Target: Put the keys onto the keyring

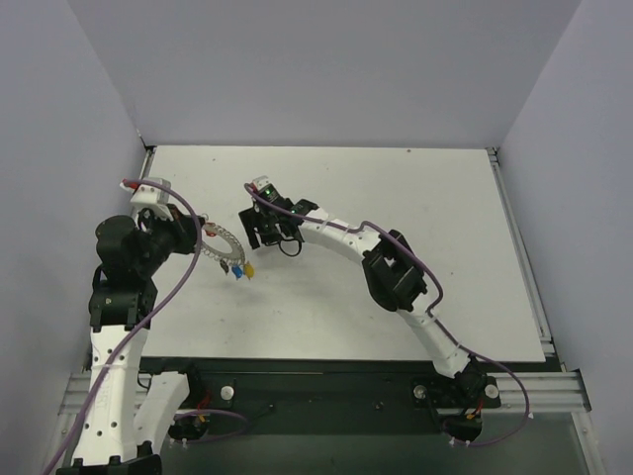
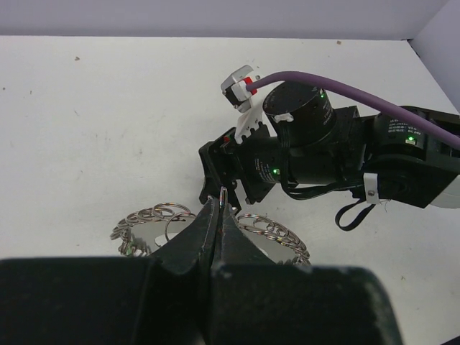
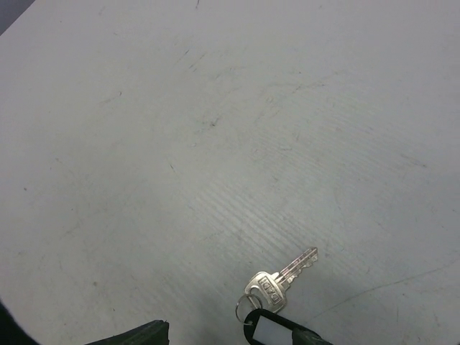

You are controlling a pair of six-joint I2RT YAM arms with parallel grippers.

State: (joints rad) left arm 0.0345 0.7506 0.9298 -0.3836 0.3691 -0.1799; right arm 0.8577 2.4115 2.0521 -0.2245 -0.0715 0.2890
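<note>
There's the left gripper (image 2: 220, 208), jaws pressed tight and pinching the keyring (image 2: 152, 215) wire at lower centre of its wrist view, with the coloured tags (image 1: 238, 269) hanging left of centre overhead. The right gripper (image 1: 259, 226) has its jaws spread, and a silver key (image 3: 277, 282) lies flat on the table (image 3: 215, 144) at its camera's lower edge.

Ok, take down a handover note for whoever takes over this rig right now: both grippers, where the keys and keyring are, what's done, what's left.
Left gripper: shut on the large thin silver wire keyring, which is fringed with coloured tags.
Right gripper: open, empty, close beside the keyring.
Small silver key with a black-framed tag: loose on the white table, just ahead of the right gripper.
Done: keyring gripped.
Left: pick up this key and thread it on.
</note>
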